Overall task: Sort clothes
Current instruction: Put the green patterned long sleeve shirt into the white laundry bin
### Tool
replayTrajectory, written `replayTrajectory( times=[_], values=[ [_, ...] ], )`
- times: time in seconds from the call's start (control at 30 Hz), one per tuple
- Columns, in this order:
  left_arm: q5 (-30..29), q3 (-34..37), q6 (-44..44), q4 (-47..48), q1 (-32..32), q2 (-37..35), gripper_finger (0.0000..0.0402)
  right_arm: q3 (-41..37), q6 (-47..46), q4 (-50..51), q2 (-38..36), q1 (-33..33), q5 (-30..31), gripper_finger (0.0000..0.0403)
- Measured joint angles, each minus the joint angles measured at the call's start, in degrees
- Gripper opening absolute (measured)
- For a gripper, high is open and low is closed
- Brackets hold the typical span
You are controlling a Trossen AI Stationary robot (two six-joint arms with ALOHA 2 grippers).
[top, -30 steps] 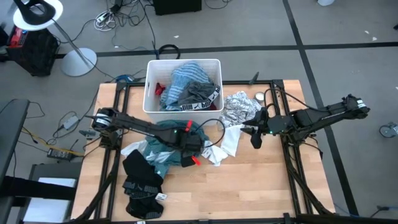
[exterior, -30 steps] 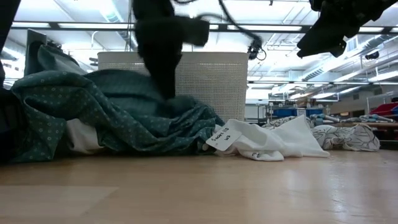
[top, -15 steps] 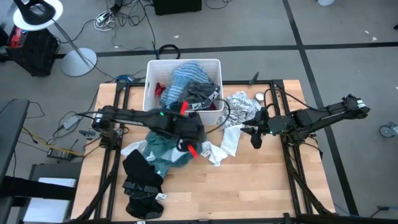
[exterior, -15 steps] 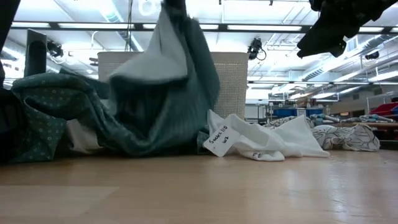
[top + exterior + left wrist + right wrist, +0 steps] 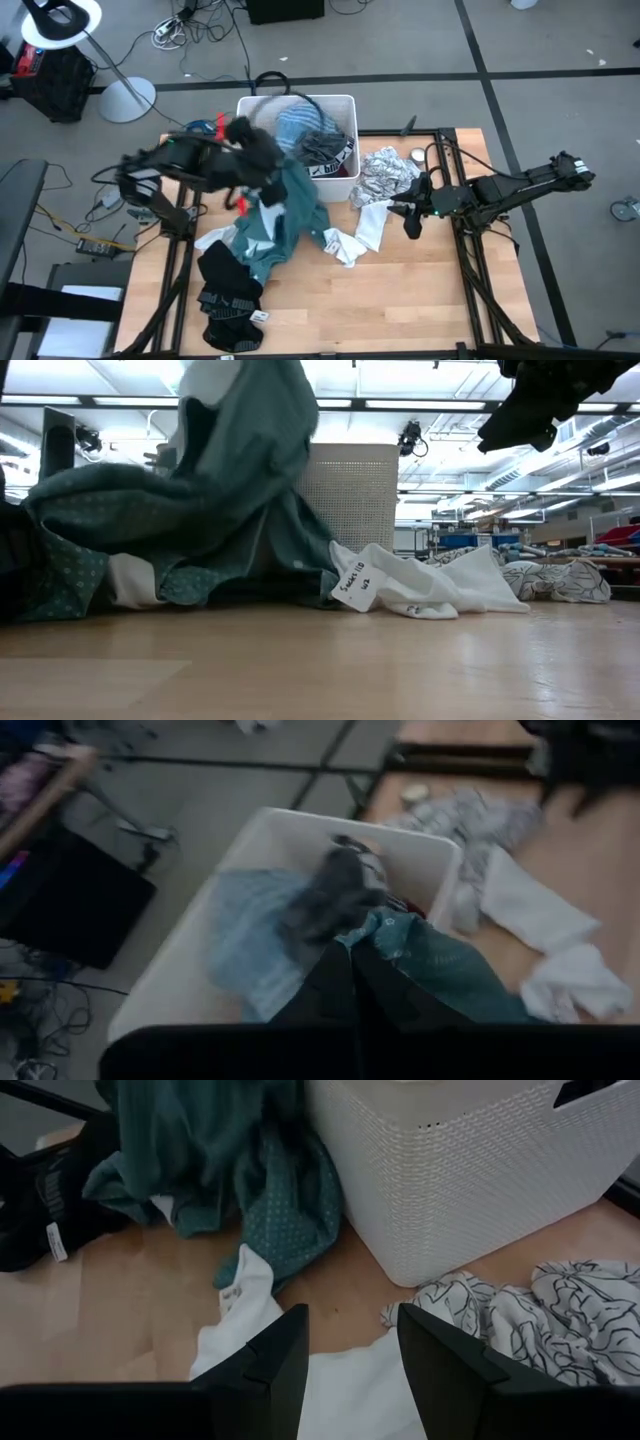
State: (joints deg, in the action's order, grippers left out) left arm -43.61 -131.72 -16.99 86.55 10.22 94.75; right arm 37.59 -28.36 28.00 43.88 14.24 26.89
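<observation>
My left gripper (image 5: 270,178) is raised over the table's left half, beside the white tub (image 5: 243,150), and is shut on a teal dotted garment (image 5: 292,212). My right gripper (image 5: 350,1350) stands open a little above a white garment (image 5: 362,235) on the right half and touches nothing. A white-grey patterned cloth (image 5: 385,175) lies next to the tub. Blue-striped and grey clothes (image 5: 305,135) fill the tub. Black garments (image 5: 225,290) lie at the near left. My left gripper pinches a bunched part of the teal garment's upper end (image 5: 385,935) between its two shut fingers, slanting down from above. The cloth hangs below the fingers in a slack drape, and its lower part (image 5: 250,252) still lies on the table.
The tub's perforated wall (image 5: 350,495) stands behind the hanging cloth. A white label (image 5: 358,588) sticks out from the white garment (image 5: 440,588). Bare wood (image 5: 400,300) lies at the near right. Cables and a lamp base are on the floor beyond the table.
My left gripper has risen and gone toward the table's far left, toward the tub, tipping up as it went. It has drawn the teal garment's upper part off the pile. The garment's lower part has stayed on the table.
</observation>
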Motion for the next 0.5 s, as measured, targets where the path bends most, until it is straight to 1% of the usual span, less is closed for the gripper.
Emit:
replayTrajectory(
  times=[0.07,0.2,0.3,0.4,0.5],
  values=[
    [-2.0,0.0,0.0,-0.1,0.0,-1.9,0.0,0.0,0.1,-0.1,0.0,0.0,0.0,0.0155],
    [-3.6,0.0,0.2,0.0,-0.1,-5.1,0.0,0.0,0.2,0.0,0.0,0.0,0.0,0.0155],
    [-6.1,0.0,1.3,-1.1,-0.5,-7.0,0.0,0.0,0.2,0.0,0.0,0.0,0.0,0.0155],
    [-6.5,0.0,3.4,-4.2,-0.5,-8.9,0.0,0.0,0.1,0.0,0.0,0.0,0.0,0.0155],
    [-7.6,0.0,7.5,-10.1,-1.1,-10.5,0.0,0.0,0.2,0.0,0.0,0.0,0.0,0.0155]
  ],
)
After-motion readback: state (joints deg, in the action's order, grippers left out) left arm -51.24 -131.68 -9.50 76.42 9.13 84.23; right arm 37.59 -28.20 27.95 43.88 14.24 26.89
